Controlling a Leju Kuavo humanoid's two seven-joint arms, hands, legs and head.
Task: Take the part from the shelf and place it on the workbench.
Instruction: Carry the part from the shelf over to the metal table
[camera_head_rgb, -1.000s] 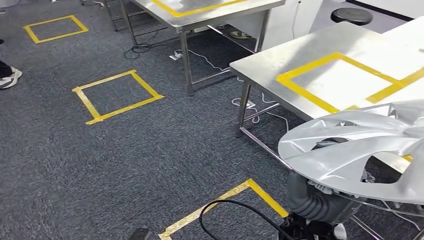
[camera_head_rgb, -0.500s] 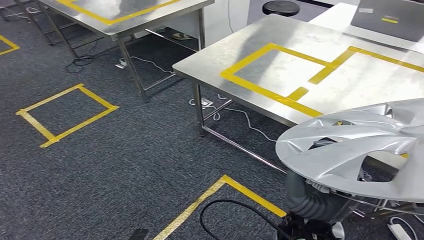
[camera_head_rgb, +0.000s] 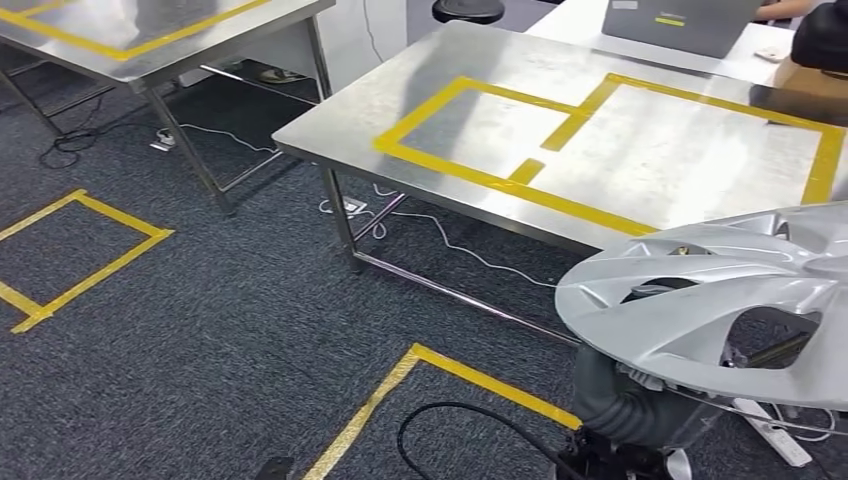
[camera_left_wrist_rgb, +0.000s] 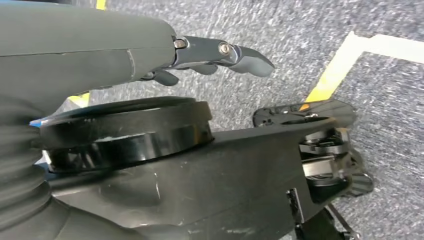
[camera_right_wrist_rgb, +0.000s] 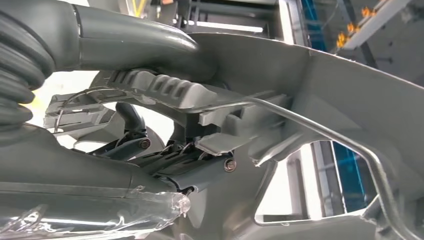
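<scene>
Swung round since the earlier frames: whole scene shifted left in the head view, camera turned, not the furniture. Workbench (camera_head_rgb: 640, 150) now nearer the middle and more fully seen, steel top marked with yellow tape rectangles (camera_head_rgb: 560, 130). Second steel table (camera_head_rgb: 150, 45) now only a corner at upper left. Floor square of yellow tape (camera_head_rgb: 75, 250) slid to the left edge. Same place in the picture as before for the part (camera_head_rgb: 720, 300), low at right.

Grey carpet (camera_head_rgb: 220, 330) underfoot, with a taped yellow corner (camera_head_rgb: 440, 375) just ahead of the robot. Silver spoked wheel cover, the part, carried roughly flat in the air, in front of the workbench's near edge and not resting on it. Laptop (camera_head_rgb: 680, 20) on a far white table, next to something black. Black stool (camera_head_rgb: 468, 8) behind the workbench. White cables (camera_head_rgb: 440, 235) and a power strip (camera_head_rgb: 770, 432) on the carpet under it.

Right hand (camera_right_wrist_rgb: 150, 150) clamped on the part from below, thumb over a ribbed clip and wire ring on its underside. Left hand (camera_left_wrist_rgb: 215, 55) hanging above carpet, fingers loosely out and apart, holding nothing.
</scene>
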